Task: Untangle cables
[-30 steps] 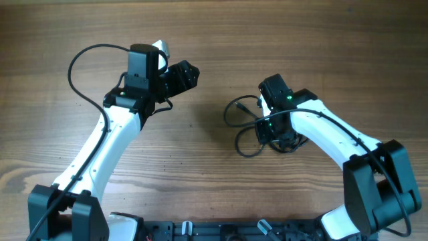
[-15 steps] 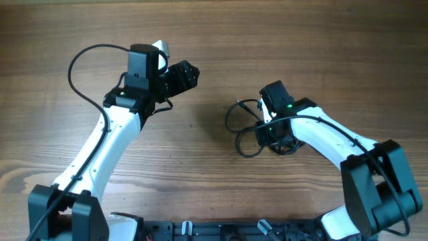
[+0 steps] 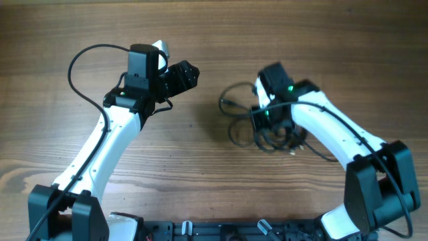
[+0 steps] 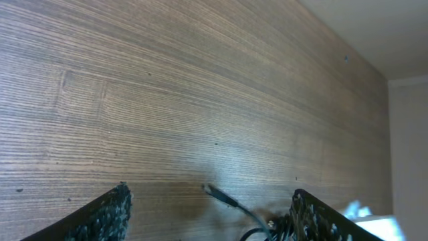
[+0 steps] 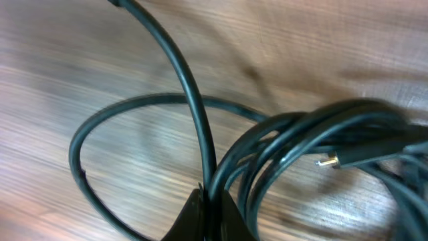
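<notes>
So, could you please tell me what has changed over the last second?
The right hand, pinching the cables, pulled them toward the far edge of the table; the loops spread and a strand now trails rightward. The left hand stayed open and in place.

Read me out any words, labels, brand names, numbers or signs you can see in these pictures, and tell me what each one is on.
None can be read in any view. The cables, the wooden table, the left arm and the right arm carry no words, labels, brands or numbers.
</notes>
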Controlling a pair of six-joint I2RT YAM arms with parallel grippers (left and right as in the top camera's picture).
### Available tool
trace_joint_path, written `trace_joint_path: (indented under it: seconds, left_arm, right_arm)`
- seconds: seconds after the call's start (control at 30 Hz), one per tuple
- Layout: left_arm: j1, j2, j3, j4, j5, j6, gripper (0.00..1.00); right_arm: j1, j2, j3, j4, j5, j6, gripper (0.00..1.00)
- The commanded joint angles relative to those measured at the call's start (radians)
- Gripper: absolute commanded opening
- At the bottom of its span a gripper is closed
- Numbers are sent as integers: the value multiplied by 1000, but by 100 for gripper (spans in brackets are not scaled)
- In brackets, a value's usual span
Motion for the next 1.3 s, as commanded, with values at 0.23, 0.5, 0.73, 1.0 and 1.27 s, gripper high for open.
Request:
trace_joint_path:
  seconds: [0.23,0.5,0.73,1.0,1.27]
  left_arm:
    - [-5,10,5,3,58,-23,79]
    - [-5,10,5,34,224,-26,81]
    - [-5,10,5,39,336,-26,83]
    - [-5,10,3,-46,358,-25,86]
    - [-5,11,3,-95,393,13,89]
  right_arm:
    - [-3,2,333,-56,-381,-90,4]
    - [-16,3,333,-14,-380,-57,4]
    - [-52,3,333,-10,-392,-31,4]
    - [-53,3,333,-12,-395,-5,4]
    - [-55,3,333,-15,-399,12,4]
